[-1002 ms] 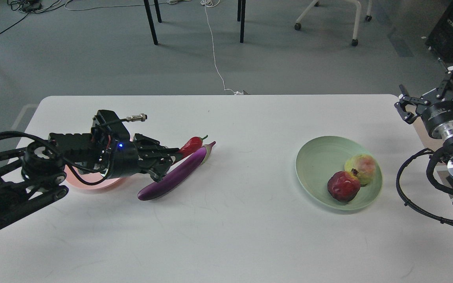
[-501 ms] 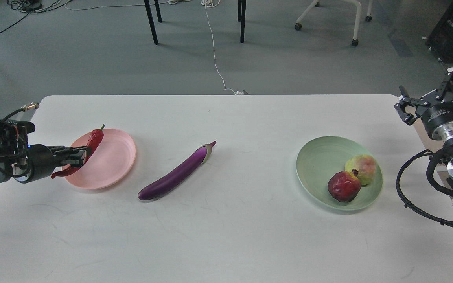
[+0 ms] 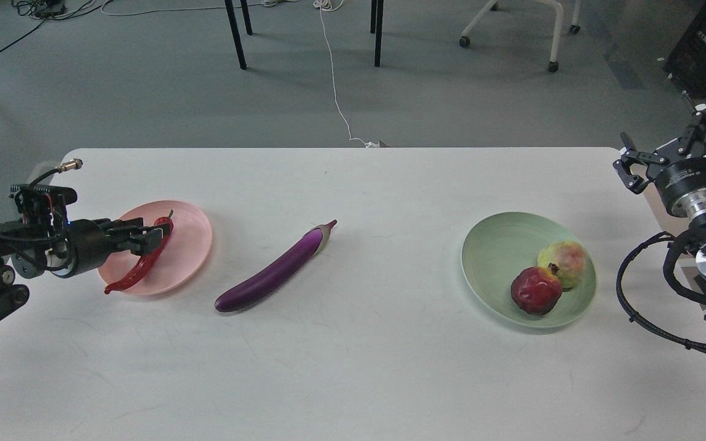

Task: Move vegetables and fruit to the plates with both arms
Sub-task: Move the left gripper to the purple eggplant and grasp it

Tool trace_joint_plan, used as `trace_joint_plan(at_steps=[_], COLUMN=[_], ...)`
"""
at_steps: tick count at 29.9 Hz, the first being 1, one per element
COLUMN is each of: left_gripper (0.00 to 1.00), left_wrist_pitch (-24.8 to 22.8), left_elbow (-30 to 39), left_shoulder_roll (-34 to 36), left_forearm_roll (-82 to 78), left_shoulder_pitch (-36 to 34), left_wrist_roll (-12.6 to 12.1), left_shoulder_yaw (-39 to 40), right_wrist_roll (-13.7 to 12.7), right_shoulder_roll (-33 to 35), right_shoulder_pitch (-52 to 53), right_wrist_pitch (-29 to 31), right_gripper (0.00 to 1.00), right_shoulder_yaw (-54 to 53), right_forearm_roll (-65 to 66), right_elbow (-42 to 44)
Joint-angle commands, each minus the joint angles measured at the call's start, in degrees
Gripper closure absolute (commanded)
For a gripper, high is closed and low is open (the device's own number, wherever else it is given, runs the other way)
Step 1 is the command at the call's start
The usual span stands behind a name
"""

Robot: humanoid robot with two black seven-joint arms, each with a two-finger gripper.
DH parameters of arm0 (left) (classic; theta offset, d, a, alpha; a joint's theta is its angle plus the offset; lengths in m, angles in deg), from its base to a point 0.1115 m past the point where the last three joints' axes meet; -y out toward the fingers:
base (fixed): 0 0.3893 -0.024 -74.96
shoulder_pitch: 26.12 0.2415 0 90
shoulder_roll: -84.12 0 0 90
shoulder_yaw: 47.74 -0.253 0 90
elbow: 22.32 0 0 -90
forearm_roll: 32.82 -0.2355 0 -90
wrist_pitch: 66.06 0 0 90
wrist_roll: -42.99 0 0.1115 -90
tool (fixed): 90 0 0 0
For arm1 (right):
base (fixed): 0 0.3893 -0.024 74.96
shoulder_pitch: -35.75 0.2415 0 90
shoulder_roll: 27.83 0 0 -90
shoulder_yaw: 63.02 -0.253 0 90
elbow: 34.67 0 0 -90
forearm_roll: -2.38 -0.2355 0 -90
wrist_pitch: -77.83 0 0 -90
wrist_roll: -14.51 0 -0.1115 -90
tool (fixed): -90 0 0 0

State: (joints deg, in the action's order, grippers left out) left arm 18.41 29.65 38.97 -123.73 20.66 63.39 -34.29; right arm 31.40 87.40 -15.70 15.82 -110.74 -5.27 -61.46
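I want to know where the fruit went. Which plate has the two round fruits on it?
The green plate, on the right side. The pomegranate and yellow-green fruit sit there; the pink plate has only the chili pepper.

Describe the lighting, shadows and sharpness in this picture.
Head view: soft, even overhead light; only faint shadows under the eggplant and green plate; a pale glare streak runs along the eggplant's glossy skin; the white table is bright but not blown out; focus is sharp throughout, with no motion blur on the left hand.
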Motion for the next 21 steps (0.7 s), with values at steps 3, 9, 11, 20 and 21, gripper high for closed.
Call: trace_joint_plan(at_steps=[3, 9, 11, 20, 21], left_gripper=[0.20, 0.22, 0.24, 0.30, 0.30], left_wrist_pitch=[0.3, 0.0, -0.3, -3.1, -3.1], left_elbow=[5.8, 13.0, 13.0, 12.2, 12.0], left_shoulder_roll=[-0.4, -4.9, -7.8, -16.3, -16.7], left_forearm_roll=[-0.9, -10.3, -14.0, -21.8, -22.0], left_shoulder_pitch=[-5.6, -7.0, -6.9, -6.6, -6.5], left_wrist_roll=[0.0, -0.6, -0.6, -4.2, -4.8], left_shoulder_yaw=[-0.8, -0.9, -1.7, -7.9, -8.4], right_wrist_roll=[0.0, 0.0, 0.1, 0.1, 0.1], right_shoulder_roll=[-0.1, -0.2, -0.2, -0.2, -0.2], right_shoulder_pitch=[0.0, 0.1, 0.1, 0.1, 0.1], right_wrist_pitch=[0.0, 0.0, 0.0, 0.0, 0.0], right_gripper=[0.01, 0.01, 0.01, 0.01, 0.01], right_shoulder_yaw=[0.0, -0.1, -0.2, -0.2, -0.2], right_forearm_roll=[0.0, 0.0, 0.0, 0.0, 0.0], right_elbow=[0.0, 0.0, 0.0, 0.1, 0.1])
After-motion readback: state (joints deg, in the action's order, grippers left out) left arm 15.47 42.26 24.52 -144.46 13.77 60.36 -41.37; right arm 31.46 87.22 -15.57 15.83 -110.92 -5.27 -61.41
